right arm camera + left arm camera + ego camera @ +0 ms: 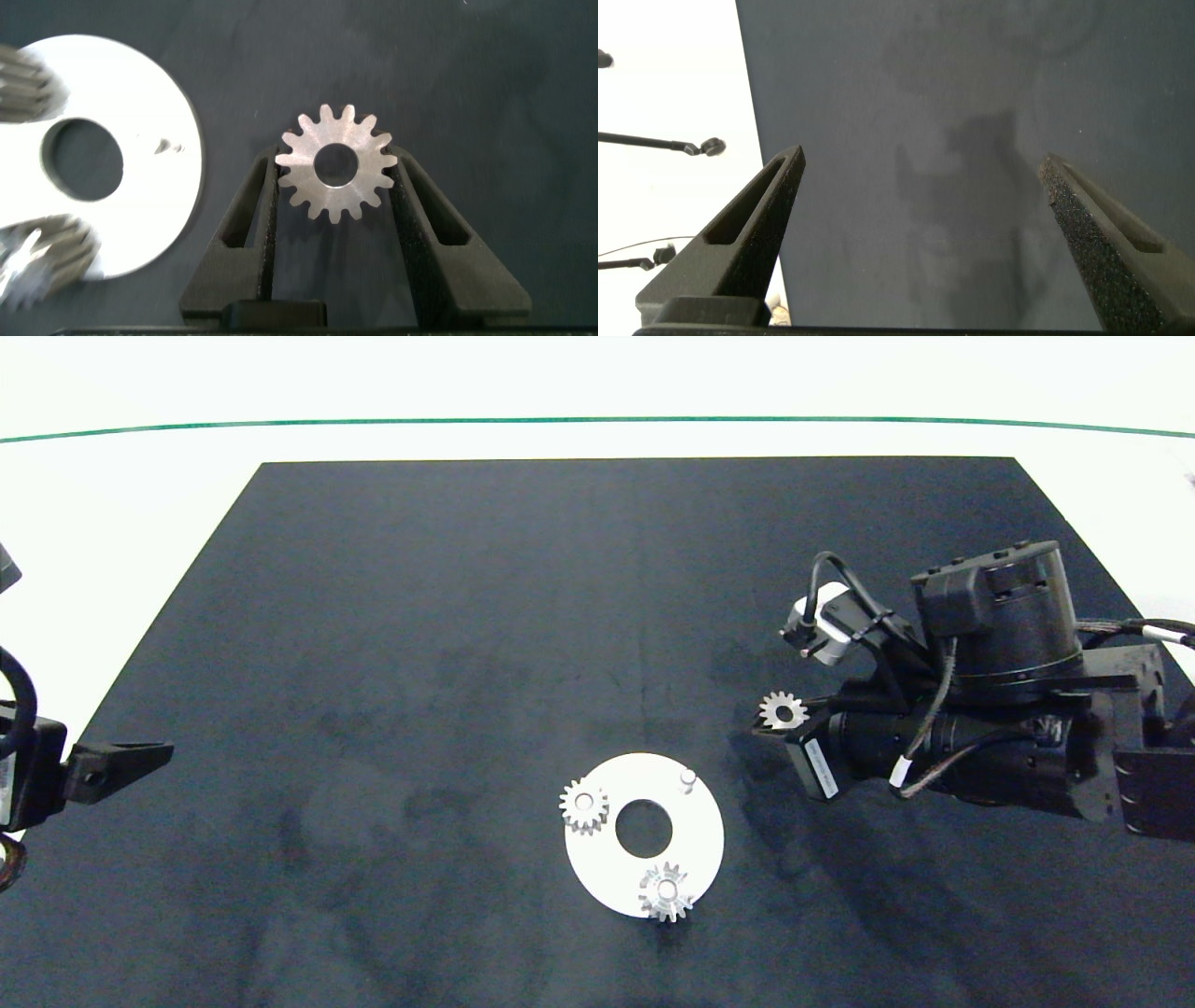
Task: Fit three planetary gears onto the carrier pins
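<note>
- Right hand (pixel 336 191) clamps the third gear (pixel 337 175) flat between its fingers, bore clear for the peg.
- Just beyond: white disc (pixel 702 845), two gears (pixel 584 805) seated, one peg (pixel 688 777) bare.
- Left hand (pixel 920 224) wide, parked far off at the table edge.

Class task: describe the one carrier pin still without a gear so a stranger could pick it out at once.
Find the white disc on the dark mat. Three pins stand around its centre hole. Two carry silvery gears; the bare pin is the short whitish peg on the side facing the right gripper, which holds the third gear.
</note>
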`<control>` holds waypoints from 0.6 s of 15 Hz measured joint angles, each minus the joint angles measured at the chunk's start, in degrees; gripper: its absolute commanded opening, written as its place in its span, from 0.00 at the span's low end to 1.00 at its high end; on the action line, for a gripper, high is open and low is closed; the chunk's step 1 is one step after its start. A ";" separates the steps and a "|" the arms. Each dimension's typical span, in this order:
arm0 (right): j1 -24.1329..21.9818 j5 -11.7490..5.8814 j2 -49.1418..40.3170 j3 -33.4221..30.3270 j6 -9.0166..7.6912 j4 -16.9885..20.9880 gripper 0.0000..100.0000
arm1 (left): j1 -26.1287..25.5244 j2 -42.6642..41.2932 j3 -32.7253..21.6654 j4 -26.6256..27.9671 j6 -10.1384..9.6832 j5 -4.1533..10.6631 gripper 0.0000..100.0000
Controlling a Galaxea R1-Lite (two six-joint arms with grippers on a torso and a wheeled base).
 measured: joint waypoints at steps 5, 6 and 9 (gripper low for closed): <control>2.77 0.22 -1.90 0.30 0.06 -0.11 0.16 | -0.17 -0.99 0.00 0.06 0.13 -0.02 1.00; 3.84 0.30 -1.90 0.40 0.09 -0.11 0.16 | -0.22 -1.16 0.05 0.09 0.13 0.00 1.00; 6.62 0.30 -1.68 0.44 0.30 -0.17 0.16 | -0.83 -1.68 0.10 0.09 0.11 0.00 1.00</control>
